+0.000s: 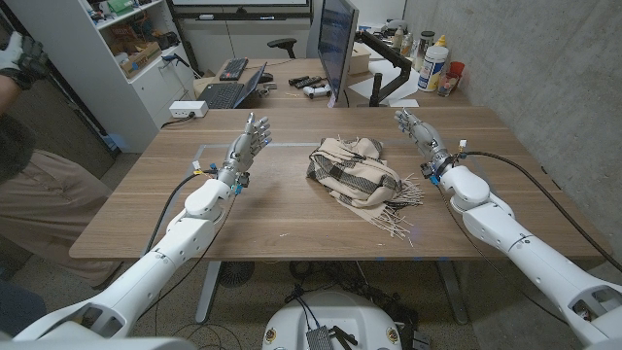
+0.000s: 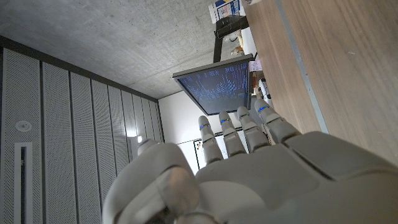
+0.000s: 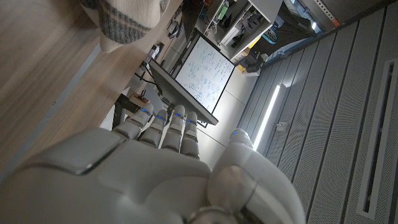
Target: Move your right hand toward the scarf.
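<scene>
A beige and dark checked scarf with a fringe lies bunched at the middle of the wooden table. My right hand stands to the right of it, fingers straight and apart, holding nothing, a short gap from the cloth. A corner of the scarf shows in the right wrist view beyond my right hand. My left hand stands left of the scarf, fingers up and spread, empty. In the left wrist view my left hand points past the table edge.
A monitor on an arm stands behind the table, with a laptop, bottles and a white shelf beyond. A person's arm shows at the left edge. Bare wood lies in front of the scarf.
</scene>
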{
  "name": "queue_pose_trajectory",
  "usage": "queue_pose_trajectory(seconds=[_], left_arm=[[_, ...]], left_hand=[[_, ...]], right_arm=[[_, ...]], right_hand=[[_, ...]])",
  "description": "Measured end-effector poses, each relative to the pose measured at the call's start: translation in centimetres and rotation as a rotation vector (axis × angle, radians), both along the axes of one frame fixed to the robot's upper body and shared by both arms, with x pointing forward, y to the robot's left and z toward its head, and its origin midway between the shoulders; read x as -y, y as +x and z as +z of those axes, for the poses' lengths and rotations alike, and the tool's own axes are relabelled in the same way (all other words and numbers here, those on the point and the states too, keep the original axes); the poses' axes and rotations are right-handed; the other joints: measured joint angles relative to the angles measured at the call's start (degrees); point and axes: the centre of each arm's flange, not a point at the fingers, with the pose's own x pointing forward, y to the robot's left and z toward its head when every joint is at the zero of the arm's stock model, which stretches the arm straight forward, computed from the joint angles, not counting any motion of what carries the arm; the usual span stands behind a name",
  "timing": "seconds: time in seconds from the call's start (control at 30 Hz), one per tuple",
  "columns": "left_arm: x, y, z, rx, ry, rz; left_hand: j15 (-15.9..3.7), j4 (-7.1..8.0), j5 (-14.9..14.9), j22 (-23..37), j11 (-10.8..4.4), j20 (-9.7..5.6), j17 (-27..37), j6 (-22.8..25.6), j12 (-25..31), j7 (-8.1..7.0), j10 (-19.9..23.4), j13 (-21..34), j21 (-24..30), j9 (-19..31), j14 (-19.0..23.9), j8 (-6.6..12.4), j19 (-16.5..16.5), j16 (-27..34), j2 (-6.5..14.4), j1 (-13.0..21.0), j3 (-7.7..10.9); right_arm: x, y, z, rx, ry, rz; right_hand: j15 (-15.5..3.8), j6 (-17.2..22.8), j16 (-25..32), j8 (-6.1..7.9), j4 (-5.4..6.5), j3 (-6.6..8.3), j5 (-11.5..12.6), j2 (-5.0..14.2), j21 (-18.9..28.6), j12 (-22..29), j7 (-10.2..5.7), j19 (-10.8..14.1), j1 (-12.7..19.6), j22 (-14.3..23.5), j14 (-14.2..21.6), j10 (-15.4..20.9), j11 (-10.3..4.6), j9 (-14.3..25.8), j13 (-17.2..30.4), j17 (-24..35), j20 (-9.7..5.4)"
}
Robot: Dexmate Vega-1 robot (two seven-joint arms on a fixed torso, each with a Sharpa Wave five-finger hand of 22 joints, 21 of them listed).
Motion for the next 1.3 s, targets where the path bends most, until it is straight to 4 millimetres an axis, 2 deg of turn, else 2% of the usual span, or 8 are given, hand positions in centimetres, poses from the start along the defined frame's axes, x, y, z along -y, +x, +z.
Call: queue_pose_trajectory(seconds=[0.83, 0.93, 1.0, 1.13, 1.3], left_arm=[[-0.4, 0.4, 0.3, -0.004, 0.011, -0.011], [-0.5, 0.5, 0.4, -0.004, 0.012, -0.010], [-0.6, 0.6, 0.4, -0.005, 0.014, -0.011], [-0.6, 0.6, 0.5, -0.004, 0.016, -0.012], [-0.6, 0.7, 0.7, -0.002, 0.019, -0.014]], left_hand=[[0.00, 0.00, -0.01, 0.00, 0.12, 0.00, 0.00, 1.11, 0.00, 0.31, 0.12, 0.00, 0.00, 0.00, 0.00, 0.44, 0.00, 0.00, 0.00, 0.00, 0.00], [0.00, 0.00, -0.01, 0.00, 0.31, 0.00, 0.00, 1.32, 0.00, 0.52, 0.31, 0.00, 0.00, 0.00, 0.00, 0.44, 0.00, 0.00, 0.00, 0.00, 0.00], [0.00, 0.00, -0.01, 0.00, 0.31, 0.00, 0.00, 1.32, 0.00, 0.52, 0.31, 0.00, 0.00, 0.00, 0.00, 0.44, 0.00, 0.00, 0.00, 0.00, 0.00], [0.00, 0.00, -0.02, 0.00, -0.01, 0.00, 0.00, 1.08, 0.23, 0.29, 0.62, 0.00, 0.00, 0.00, 0.00, 0.44, 0.00, 0.00, 0.00, 0.00, 0.00], [0.00, 0.00, -0.02, 0.00, 0.29, 0.00, 0.00, 0.99, 0.23, 0.20, 0.92, 0.00, 0.00, 0.00, 0.00, 0.44, 0.00, 0.00, 0.00, 0.00, 0.00]], right_arm=[[-0.9, -0.3, 1.1, 0.056, -0.092, -0.036], [-1.1, -0.5, 1.2, 0.066, -0.107, -0.040], [-1.3, -0.6, 1.3, 0.074, -0.117, -0.042], [-1.5, -0.8, 1.5, 0.088, -0.131, -0.046], [-1.7, -1.0, 1.8, 0.106, -0.143, -0.050]], right_hand=[[0.11, 0.00, -0.28, 0.00, -0.25, 0.24, 0.00, -0.29, 0.00, 0.00, 0.00, -0.19, 0.29, 0.00, -0.71, 0.00, 0.00, 0.00, -0.01, 0.01, 0.21], [-0.01, 0.00, -0.28, 0.00, -0.38, 0.38, 0.00, -0.06, 0.00, 0.00, 0.00, -0.53, 0.52, 0.00, -0.85, 0.00, 0.00, 0.00, -0.01, 0.01, -0.10], [0.07, 0.00, -0.28, 0.00, -0.48, 0.47, 0.00, 0.17, -0.19, -0.24, 0.00, -0.93, 0.75, -0.01, -1.80, -0.22, -0.22, 0.00, -0.01, 0.01, 0.31], [0.12, 0.00, -0.28, 0.00, -0.72, 0.71, 0.00, 0.16, -0.33, -0.44, 0.00, -1.23, 0.74, -0.01, -2.78, -0.31, -0.31, 0.00, -0.01, 0.01, 0.00], [0.11, -0.32, -0.28, 0.00, -0.72, 0.71, 0.00, -0.15, -0.33, -0.44, -0.32, -1.84, 1.06, -0.01, -2.76, -0.62, -0.61, 0.00, -0.01, 0.01, 0.21]])
